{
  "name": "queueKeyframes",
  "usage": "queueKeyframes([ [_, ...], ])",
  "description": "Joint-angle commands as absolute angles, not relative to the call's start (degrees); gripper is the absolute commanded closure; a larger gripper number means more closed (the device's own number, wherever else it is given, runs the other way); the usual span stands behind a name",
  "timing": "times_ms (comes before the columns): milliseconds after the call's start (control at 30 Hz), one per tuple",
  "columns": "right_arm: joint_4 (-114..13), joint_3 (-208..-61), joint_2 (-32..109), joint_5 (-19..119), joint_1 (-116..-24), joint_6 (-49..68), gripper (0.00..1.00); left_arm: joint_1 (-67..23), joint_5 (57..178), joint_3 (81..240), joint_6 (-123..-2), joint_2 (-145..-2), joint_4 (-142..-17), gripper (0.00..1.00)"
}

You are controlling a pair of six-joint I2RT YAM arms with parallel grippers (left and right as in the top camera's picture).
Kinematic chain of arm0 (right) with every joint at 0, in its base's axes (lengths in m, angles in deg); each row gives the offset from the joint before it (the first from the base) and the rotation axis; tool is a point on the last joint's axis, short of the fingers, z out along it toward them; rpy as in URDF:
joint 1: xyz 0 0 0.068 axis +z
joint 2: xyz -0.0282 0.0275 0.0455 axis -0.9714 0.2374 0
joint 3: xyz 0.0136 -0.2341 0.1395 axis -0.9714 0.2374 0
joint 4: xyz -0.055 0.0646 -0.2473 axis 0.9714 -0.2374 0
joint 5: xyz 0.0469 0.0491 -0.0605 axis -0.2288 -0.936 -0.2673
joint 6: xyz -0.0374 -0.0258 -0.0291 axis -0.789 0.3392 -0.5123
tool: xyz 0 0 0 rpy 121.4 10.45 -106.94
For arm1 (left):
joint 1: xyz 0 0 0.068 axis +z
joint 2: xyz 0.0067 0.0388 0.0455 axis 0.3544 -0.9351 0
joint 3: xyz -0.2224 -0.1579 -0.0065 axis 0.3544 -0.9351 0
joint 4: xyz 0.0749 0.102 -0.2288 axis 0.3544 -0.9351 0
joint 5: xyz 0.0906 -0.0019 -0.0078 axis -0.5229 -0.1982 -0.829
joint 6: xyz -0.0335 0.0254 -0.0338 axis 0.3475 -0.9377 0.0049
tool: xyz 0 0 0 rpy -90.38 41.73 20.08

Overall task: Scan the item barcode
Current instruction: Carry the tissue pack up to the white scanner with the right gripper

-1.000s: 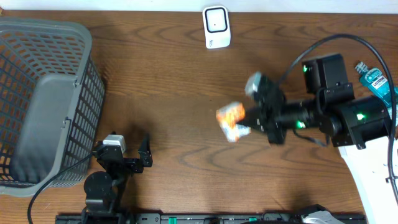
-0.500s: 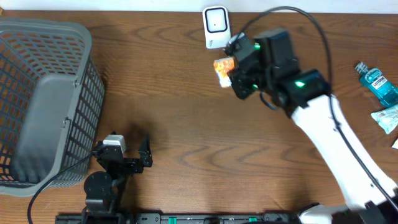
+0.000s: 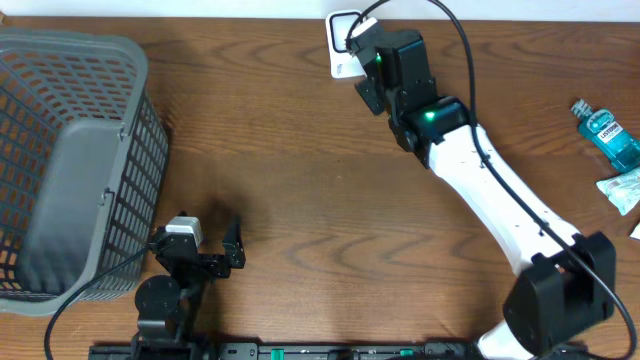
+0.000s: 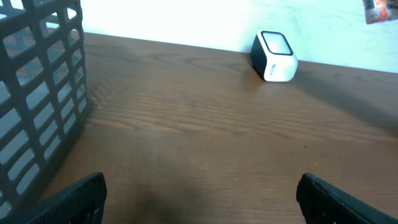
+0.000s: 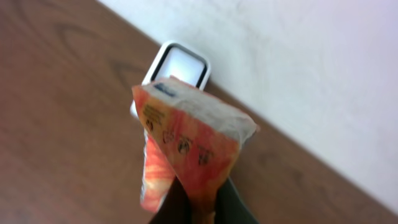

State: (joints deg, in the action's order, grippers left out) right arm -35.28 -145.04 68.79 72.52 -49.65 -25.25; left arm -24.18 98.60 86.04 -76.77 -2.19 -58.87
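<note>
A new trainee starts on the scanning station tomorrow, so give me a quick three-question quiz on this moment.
1. True or false: the left tool is shut.
2. The right tool grips: A) an orange packet; B) a mug; C) a sponge.
3. In the right wrist view, what white device sits behind the orange packet?
Key: 1 false, it is open. 2 A. 3 the scanner.

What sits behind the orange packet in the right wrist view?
The white scanner sits behind it, with its window end showing above the orange packet. The rest of the scanner's body is covered by the packet and cannot be seen.
</note>
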Motion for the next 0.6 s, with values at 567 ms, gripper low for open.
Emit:
queueKeyframes([
  [567, -15.4, -152.6, 83.4, 77.3, -50.3, -44.0, 0.99, -24.1, 99.3, 85.2, -77.7, -2.1, -60.6, 0.02],
])
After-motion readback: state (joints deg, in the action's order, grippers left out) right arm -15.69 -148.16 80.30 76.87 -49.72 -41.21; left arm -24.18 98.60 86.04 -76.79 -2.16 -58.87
